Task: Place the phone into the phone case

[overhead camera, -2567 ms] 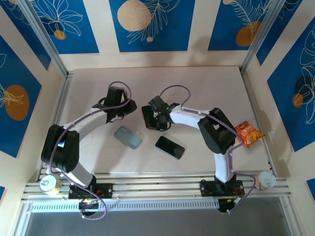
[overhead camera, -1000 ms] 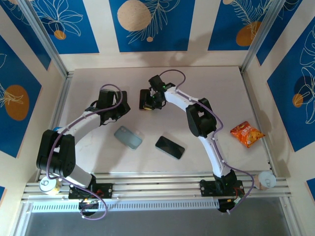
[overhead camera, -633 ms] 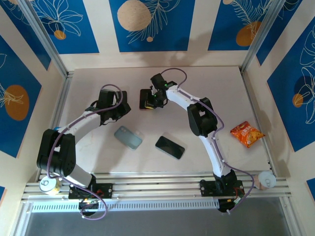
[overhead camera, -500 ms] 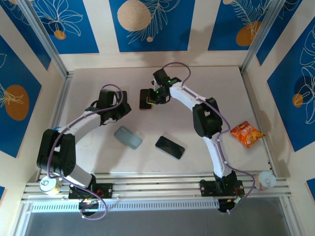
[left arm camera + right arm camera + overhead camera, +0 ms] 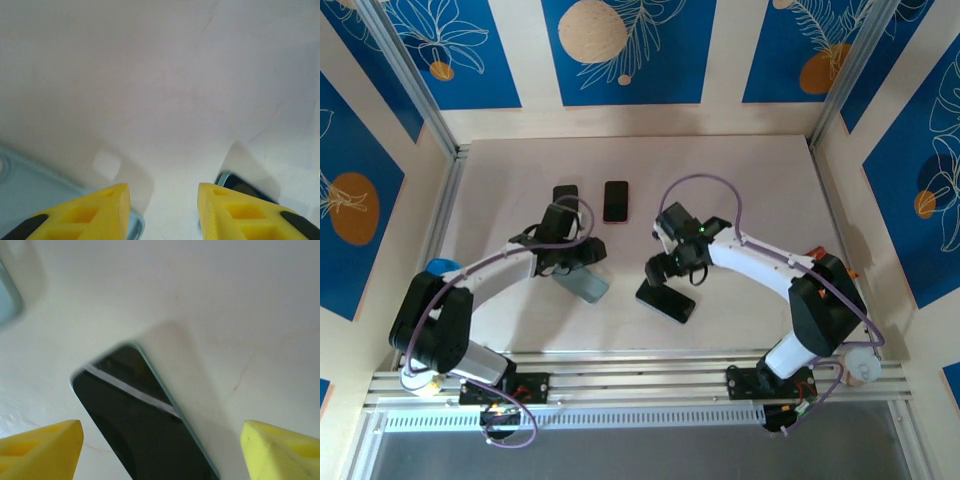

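The phone [image 5: 666, 300], black with a teal rim, lies flat on the table near the front. My right gripper [image 5: 665, 272] hangs just behind it, open. In the right wrist view the phone [image 5: 140, 425] lies below and between the wide-spread yellow fingers of that gripper [image 5: 160, 445], apart from both. The pale blue-grey phone case [image 5: 588, 285] lies to the phone's left, partly under my left gripper [image 5: 578, 262]. The left wrist view has that gripper [image 5: 162, 210] open over bare table, with the case [image 5: 30, 200] at its left finger and the phone's edge [image 5: 240, 186] at its right.
A dark phone with a reddish rim [image 5: 616, 200] and another dark flat object [image 5: 565, 193] lie at the back of the table. A paper cup [image 5: 861, 366] stands at the front right rail. Walls close off the table's back and sides.
My right gripper opened, left the reddish-rimmed phone at the back and swung forward over the black phone. My left gripper moved forward to the case and opened wider; a dark object shows where it was.
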Available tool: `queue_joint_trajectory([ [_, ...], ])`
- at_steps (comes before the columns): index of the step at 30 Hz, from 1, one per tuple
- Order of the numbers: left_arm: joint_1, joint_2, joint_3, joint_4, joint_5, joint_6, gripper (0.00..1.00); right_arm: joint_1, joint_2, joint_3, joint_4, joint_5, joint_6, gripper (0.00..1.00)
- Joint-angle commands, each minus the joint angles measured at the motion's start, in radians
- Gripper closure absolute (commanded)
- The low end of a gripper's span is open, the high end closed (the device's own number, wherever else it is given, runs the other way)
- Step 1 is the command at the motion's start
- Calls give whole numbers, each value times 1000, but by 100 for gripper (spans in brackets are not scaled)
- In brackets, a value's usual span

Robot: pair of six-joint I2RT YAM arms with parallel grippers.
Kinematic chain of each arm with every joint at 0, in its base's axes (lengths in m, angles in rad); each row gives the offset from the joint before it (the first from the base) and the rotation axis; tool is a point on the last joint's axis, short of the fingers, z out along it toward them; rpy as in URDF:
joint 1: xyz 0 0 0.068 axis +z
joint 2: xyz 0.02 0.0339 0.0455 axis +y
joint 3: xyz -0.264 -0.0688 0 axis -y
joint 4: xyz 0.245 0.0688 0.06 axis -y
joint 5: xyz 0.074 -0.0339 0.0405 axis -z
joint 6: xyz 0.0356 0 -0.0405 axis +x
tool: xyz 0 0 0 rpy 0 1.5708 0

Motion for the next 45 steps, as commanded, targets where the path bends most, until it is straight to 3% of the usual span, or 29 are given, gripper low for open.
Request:
queue_joint_trajectory([
  [1,-26,-52,-55,-37,12,3,57,38,-41,-47,5,48,-49,16],
  [6,-59,-118,-114,-52,-3,-21,52,81,-26,-92,36,70,-102,9],
  [8,-62,-147,-149,-32,-9,-44,50,90,-5,-84,37,49,-126,1],
  [20,-65,-199,-163,-53,-40,-62,49,149,181,5,-23,13,-211,1],
  [25,-65,-189,-158,-61,-44,-65,49,156,265,49,-53,73,-203,0],
  [38,-65,-162,-120,-70,-47,-59,49,95,457,299,-189,22,-41,29],
  [45,-65,-151,-109,-73,-52,-56,49,83,474,351,-219,57,70,27],
])
